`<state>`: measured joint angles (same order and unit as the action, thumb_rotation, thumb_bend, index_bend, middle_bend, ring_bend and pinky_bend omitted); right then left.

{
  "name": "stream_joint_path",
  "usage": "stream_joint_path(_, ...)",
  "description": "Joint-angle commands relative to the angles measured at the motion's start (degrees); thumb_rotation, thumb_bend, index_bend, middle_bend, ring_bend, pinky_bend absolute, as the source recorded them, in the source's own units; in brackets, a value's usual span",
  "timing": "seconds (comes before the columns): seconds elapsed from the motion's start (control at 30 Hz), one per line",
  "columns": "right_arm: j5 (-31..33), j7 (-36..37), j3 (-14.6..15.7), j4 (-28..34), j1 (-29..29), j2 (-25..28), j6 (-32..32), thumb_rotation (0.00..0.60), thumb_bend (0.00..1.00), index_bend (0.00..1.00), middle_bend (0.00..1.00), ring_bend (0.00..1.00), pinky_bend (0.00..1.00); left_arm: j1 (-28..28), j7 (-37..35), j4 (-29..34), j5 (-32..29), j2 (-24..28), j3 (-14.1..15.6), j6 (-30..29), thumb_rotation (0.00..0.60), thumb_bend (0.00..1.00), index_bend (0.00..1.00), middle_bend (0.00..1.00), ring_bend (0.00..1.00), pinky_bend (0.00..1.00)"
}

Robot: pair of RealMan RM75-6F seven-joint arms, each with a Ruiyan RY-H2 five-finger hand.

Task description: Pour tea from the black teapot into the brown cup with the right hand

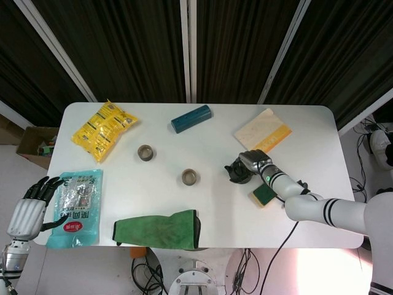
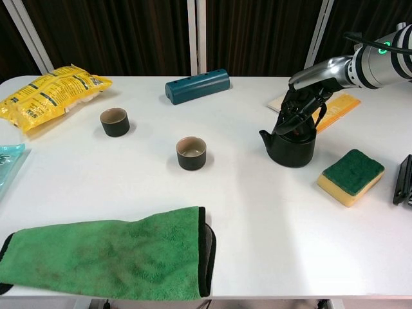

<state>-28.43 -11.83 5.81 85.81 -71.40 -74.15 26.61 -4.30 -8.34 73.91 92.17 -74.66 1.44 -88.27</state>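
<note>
The black teapot (image 2: 291, 147) (image 1: 237, 173) stands on the table right of centre, spout pointing left. My right hand (image 2: 300, 107) (image 1: 253, 161) reaches down onto its top, and its dark fingers are over the lid. A brown cup (image 2: 191, 152) (image 1: 190, 177) stands upright at the table's middle, about a hand's width left of the spout. A darker cup (image 2: 114, 121) (image 1: 145, 152) is further back and left. My left hand (image 1: 31, 209) hangs open beside the table's front left corner, holding nothing.
A yellow-green sponge (image 2: 350, 176) lies just right of the teapot, a yellow booklet (image 1: 263, 130) behind it. A teal case (image 2: 197, 85) is at the back, a yellow snack bag (image 2: 50, 93) back left, a green cloth (image 2: 109, 252) at the front and a teal packet (image 1: 77, 206) front left.
</note>
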Motion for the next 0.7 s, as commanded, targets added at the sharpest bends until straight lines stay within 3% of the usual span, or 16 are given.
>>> stream_joint_path(0.03, 0.95, 0.73, 0.36, -0.24, -0.64, 0.19, -1.2, 0.311, 0.18, 0.58, 0.53, 0.48, 0.28, -0.04, -0.07, -0.1, 0.01, -0.06, 0.0, 0.04, 0.6, 0.09, 0.16, 0.13, 0.09, 0.21)
stream_joint_path(0.23, 2.33, 2.48, 1.12, -1.21, -1.97, 0.19, -3.66, 0.312, 0.18, 0.6, 0.54, 0.5, 0.3, -0.08, -0.29, -0.45, -0.1, -0.2, 0.02, 0.22, 0.6, 0.09, 0.16, 0.13, 0.09, 0.21)
stream_joint_path(0.7, 1.79, 3.94, 2.34, -0.05, -3.43, 0.72, -2.06, 0.311, 0.18, 0.69, 0.63, 0.57, 0.36, -0.18, -0.6, -0.91, -0.09, -0.37, 0.1, 0.38, 0.6, 0.09, 0.16, 0.13, 0.09, 0.21)
